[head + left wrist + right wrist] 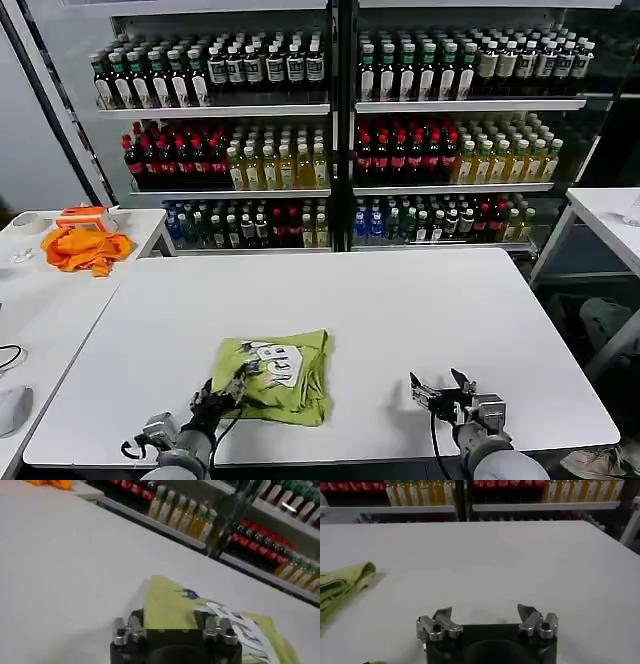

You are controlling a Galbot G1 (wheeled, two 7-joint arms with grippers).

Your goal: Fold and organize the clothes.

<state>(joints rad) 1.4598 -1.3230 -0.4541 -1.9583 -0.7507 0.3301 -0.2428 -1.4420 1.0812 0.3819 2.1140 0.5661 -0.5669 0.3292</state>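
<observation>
Lime-green soft cotton shirt [275, 377] lies folded with its white print up, near the white table's [420, 310] near edge.
Left gripper [228, 385] spread wide at the shirt's near-left edge; right gripper [446, 393] wide over bare tabletop to its right.

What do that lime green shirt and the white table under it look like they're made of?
The lime green folded shirt looks like soft, matte knit fabric, likely cotton: it creases and slumps, with a white printed patch. The white rectangular table looks like smooth laminate or coated board with a faint sheen, though I can't be sure.
</observation>
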